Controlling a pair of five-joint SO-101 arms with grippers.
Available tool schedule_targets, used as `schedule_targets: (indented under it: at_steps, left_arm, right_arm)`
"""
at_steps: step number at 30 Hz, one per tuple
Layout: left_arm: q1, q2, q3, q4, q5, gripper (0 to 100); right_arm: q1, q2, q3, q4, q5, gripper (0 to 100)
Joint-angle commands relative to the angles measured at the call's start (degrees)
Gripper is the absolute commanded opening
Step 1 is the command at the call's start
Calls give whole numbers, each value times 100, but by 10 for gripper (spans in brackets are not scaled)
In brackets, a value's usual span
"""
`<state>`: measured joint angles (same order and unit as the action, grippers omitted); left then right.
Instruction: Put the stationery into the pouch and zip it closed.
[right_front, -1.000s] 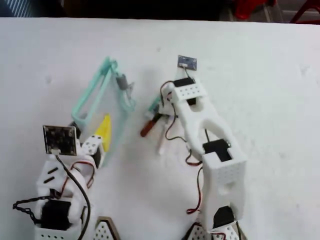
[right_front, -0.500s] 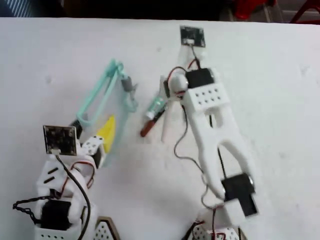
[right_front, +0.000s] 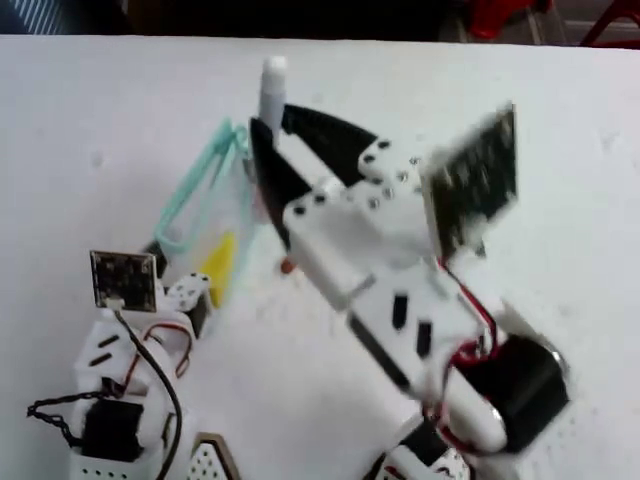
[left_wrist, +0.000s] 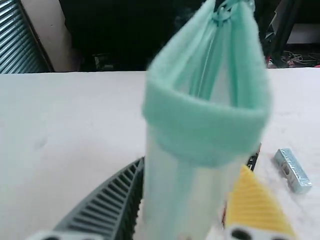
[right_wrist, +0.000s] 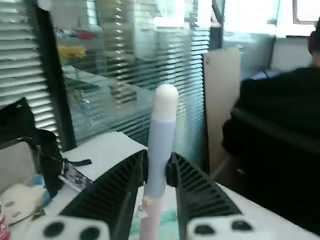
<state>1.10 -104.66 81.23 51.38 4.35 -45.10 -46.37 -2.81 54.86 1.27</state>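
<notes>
In the high view the right arm, which was low over the pens beside the pouch, has swung up toward the camera. The white pen that lay on the table (right_front: 560, 150) now stands in the right gripper (right_front: 270, 118). The left arm has kept its place. The pen (right_front: 272, 75) sticks up past the dark jaws, above the far end of the pouch (right_front: 195, 195), which lies slanted on the table. Its near end sits at the left gripper (right_front: 205, 275). A red pen (right_front: 288, 266) peeks out from under the raised arm, just beside the pouch.

In the left wrist view the left gripper (left_wrist: 192, 170) is closed on the pouch (left_wrist: 205, 125), one dark jaw and one yellow jaw pressing its sides. The teal rim is propped up and the mouth gapes. A small silver block (left_wrist: 292, 170) lies on the table nearby.

In the right wrist view the right gripper (right_wrist: 157, 165) pinches the pen (right_wrist: 160, 145) narrowly at mid-shaft, with the pen upright and its rounded cap on top.

The step in hand looks like loading, with the pen picked up but not yet in the pouch. The next move would call for tipping the pen in line with the mouth and lowering it between the rims while the left gripper holds the mouth open. Other pieces remain outside, and the zip is undone.
</notes>
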Motion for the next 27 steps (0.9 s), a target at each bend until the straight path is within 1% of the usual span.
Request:
schedule_targets:
  at_steps: [1,8,27]
  left_arm:
    - [207,-13,-62,18,44,264]
    - [426,-13,-62,97,44,264]
    - [435,-13,-88,141,35,264]
  right_arm:
    - [-347,-84,-158,-286,167,17]
    - [-391,374,-158,-637,158,17]
    - [-391,1015,-114,-602,185,17]
